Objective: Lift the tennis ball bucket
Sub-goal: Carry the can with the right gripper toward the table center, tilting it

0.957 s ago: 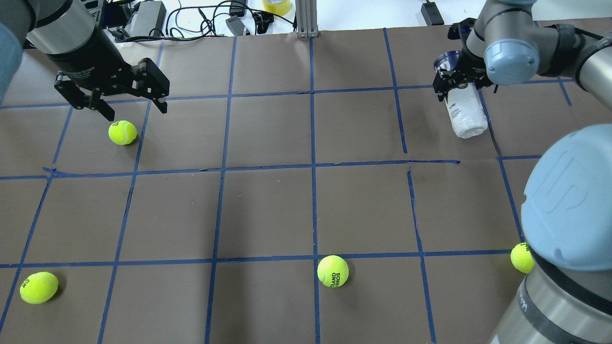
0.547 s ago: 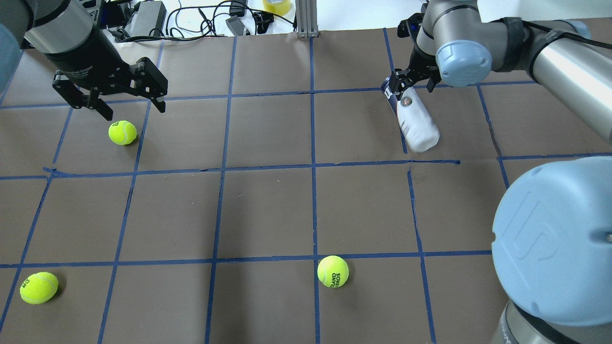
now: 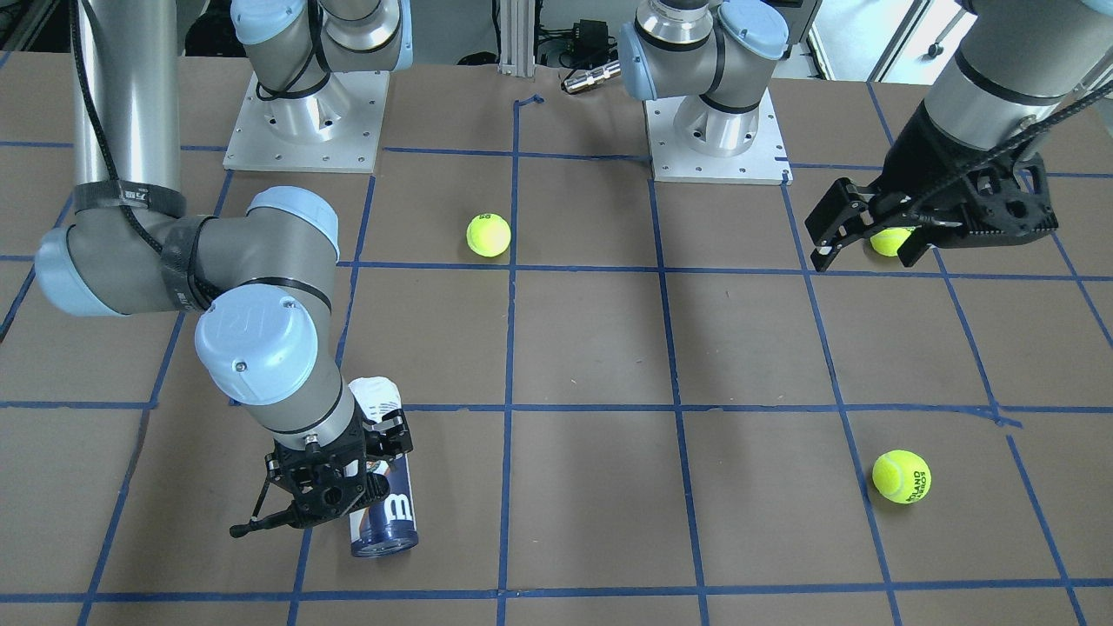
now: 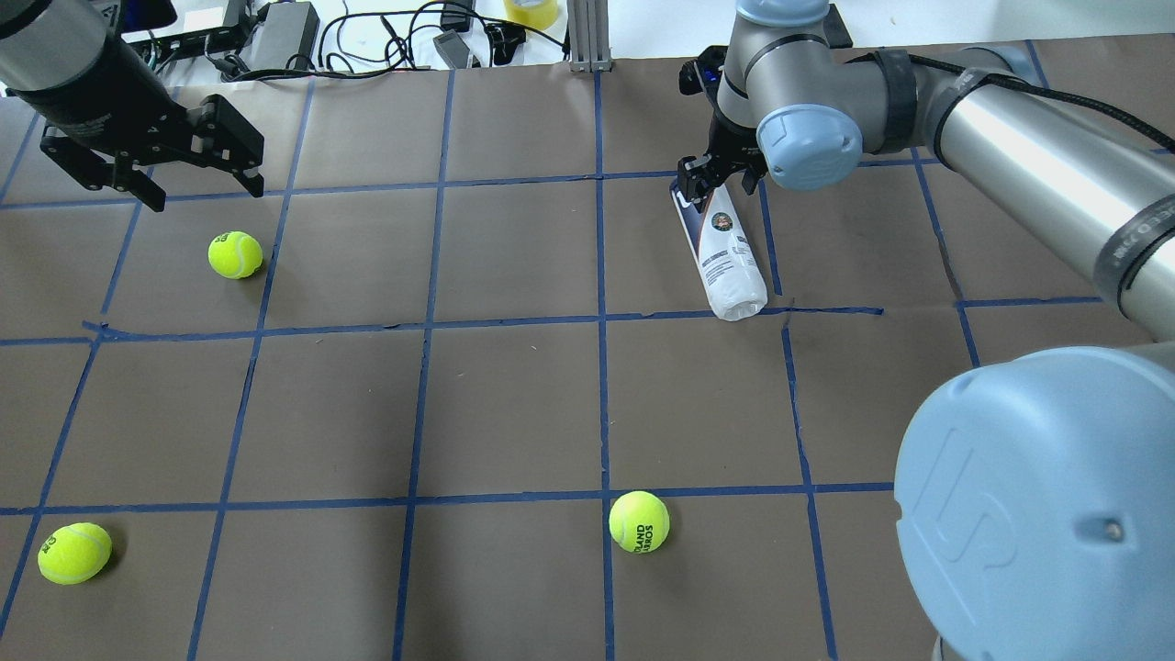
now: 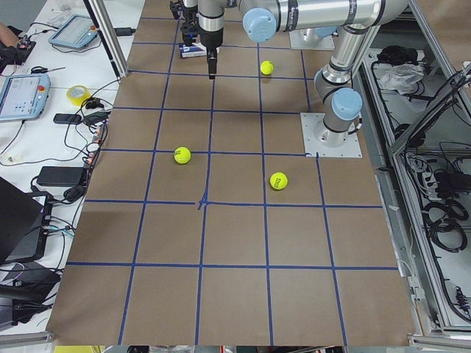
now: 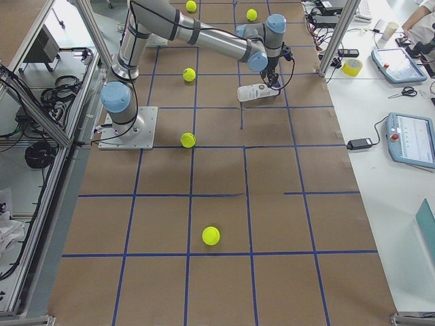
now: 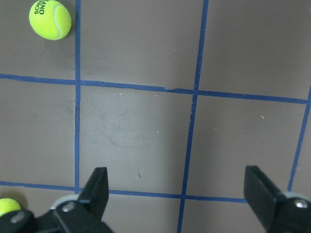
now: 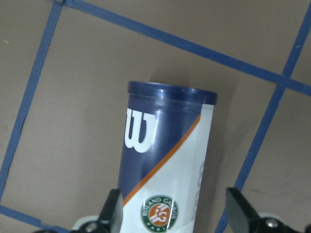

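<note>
The tennis ball bucket [image 4: 727,262] is a slim can with a white label, a navy section with a white "W" and a dark blue rim [image 8: 171,92]. My right gripper [image 4: 718,181] is opening over it near its navy end, letting it go. It also shows in the front view [image 3: 383,513], with the right gripper [image 3: 343,482] over it. My left gripper [image 4: 202,188] is open and empty, hovering just beyond a tennis ball [image 4: 235,254]; its spread fingers [image 7: 97,187] show in the left wrist view.
More tennis balls lie at the near left [image 4: 74,553] and near middle [image 4: 639,521]. Cables, a power brick [image 4: 280,32] and a tape roll [image 4: 532,11] lie past the far edge. The right arm's elbow [image 4: 1037,505] fills the near right corner.
My right gripper has carried the bucket to the left across about one grid square. My left gripper has moved left and farther back, away from the ball.
</note>
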